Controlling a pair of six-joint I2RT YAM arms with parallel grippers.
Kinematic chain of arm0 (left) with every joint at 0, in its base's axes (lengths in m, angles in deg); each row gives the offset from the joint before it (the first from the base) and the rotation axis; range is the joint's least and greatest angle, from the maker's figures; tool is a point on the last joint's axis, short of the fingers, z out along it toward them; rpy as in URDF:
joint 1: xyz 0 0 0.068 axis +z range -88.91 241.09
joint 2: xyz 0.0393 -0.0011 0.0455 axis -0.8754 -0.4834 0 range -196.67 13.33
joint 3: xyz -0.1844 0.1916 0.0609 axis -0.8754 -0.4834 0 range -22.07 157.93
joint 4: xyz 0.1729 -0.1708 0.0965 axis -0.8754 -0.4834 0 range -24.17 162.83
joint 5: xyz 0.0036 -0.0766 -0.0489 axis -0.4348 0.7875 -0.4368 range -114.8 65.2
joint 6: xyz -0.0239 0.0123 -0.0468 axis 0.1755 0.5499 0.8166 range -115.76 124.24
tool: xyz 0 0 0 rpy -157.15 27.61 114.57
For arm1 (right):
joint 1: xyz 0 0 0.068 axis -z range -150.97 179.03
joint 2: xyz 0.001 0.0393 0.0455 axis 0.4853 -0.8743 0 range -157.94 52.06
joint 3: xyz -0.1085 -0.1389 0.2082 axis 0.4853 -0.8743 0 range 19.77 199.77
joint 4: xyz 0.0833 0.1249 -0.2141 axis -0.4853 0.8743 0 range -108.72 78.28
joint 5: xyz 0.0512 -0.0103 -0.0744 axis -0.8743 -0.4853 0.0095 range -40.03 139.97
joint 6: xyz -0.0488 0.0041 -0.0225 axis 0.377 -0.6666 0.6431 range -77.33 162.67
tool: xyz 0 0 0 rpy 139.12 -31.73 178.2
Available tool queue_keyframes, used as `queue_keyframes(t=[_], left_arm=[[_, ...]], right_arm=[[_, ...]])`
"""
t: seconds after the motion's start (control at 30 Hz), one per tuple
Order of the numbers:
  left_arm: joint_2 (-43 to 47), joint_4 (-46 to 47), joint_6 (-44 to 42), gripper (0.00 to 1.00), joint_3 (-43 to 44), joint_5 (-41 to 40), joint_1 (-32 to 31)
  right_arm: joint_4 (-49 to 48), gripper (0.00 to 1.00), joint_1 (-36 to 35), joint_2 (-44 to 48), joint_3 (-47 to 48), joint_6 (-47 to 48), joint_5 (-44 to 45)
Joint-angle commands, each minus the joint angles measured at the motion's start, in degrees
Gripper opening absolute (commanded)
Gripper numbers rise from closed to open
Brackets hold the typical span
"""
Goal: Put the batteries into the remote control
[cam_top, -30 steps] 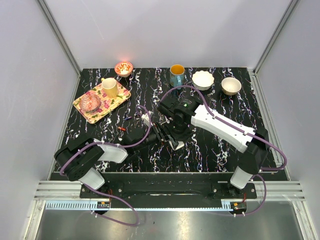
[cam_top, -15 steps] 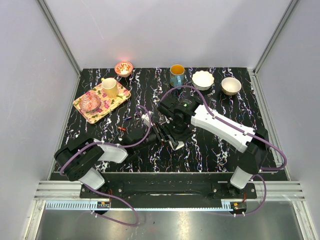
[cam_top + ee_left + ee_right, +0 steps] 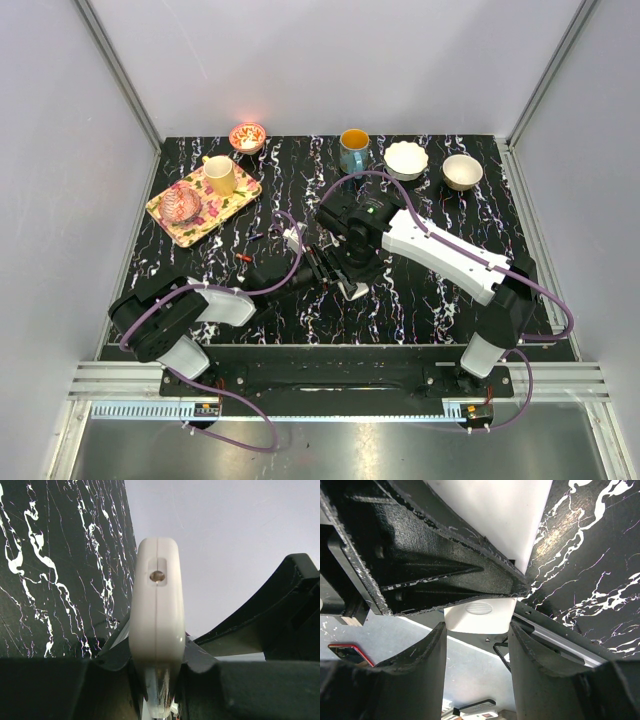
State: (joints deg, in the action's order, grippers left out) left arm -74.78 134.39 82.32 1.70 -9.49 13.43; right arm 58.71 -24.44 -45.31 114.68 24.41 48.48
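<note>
The white remote control (image 3: 352,290) is held off the table at the middle, between both grippers. My left gripper (image 3: 320,266) is shut on it; in the left wrist view the remote (image 3: 156,605) stands end-on between the jaws (image 3: 156,652). My right gripper (image 3: 345,278) closes on the remote's other end; in the right wrist view the end with a ribbed oval grip (image 3: 479,616) sits between both fingertips (image 3: 477,627). A tiny reddish battery (image 3: 243,258) lies on the table left of the grippers. I cannot make out the greenish battery.
A patterned tray (image 3: 240,195) at the back left holds a yellow cup (image 3: 221,175) and a pink object (image 3: 183,203). Along the back edge stand a red bowl (image 3: 247,135), a blue mug (image 3: 353,150) and two white bowls (image 3: 406,160) (image 3: 462,171).
</note>
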Motion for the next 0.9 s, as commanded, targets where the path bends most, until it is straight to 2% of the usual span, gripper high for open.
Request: queue_keyframes(t=[0.0,0.87], left_arm=[[1.6,5.4,0.8,0.0,1.3,-1.2,-0.7],[1.5,6.3,1.1,0.0,1.0,-1.2,-1.1]], right_arm=[[-1.2,0.0,-0.2,0.2,1.2,0.0,-0.3],[-1.7,0.0,-0.1,0.0,0.5,-0.1,0.8]])
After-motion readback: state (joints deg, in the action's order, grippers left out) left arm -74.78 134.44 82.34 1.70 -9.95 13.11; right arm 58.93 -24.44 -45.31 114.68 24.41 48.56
